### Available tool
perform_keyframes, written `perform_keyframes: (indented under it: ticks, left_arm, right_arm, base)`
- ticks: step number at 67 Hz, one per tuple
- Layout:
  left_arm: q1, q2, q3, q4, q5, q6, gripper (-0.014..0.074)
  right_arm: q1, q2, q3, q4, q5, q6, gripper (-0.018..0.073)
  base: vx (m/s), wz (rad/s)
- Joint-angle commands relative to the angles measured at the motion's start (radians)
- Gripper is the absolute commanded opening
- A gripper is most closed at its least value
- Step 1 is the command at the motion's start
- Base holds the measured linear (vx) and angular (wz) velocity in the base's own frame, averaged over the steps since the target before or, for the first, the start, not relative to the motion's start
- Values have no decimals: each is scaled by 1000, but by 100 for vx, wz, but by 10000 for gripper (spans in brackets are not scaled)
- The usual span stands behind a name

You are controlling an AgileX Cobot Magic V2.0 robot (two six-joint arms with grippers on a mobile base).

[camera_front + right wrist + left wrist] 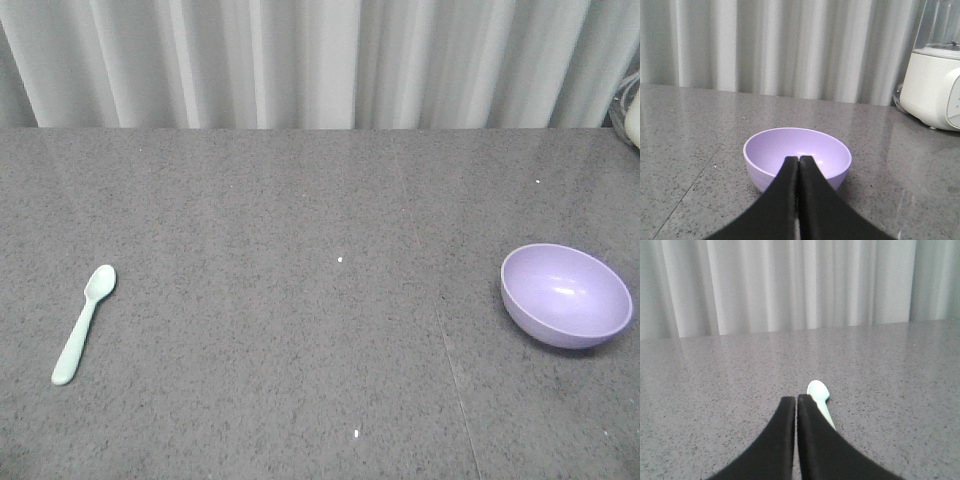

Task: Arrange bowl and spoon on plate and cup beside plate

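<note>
Left tool [796, 401] pressed together above the grey speckled surface [300, 200], mint-green spoon [84, 323] lying just ahead and slightly right of its tips, scoop pointing away; right tool [798, 160] likewise closed, tips in line with the near rim of the upright lavender bowl [566, 295] at far right.

A grey speckled stone table [300, 200] meets pleated white curtains [300, 60] at the far edge; a white blender [935, 85] stands far right
</note>
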Motion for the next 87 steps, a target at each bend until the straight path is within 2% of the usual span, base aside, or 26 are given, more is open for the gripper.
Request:
perform_keyframes:
  ticks: [1, 87]
  left_arm:
    - [-4, -14, -19, -3, -77, -7, -6]
    - [-4, -14, -19, -3, -77, -7, -6]
  right_arm:
    - [-7, -4, 5, -7, -70, -7, -11]
    - [-7, -4, 5, -7, -70, -7, -11]
  base:
    - [14, 0]
    - [1, 0]
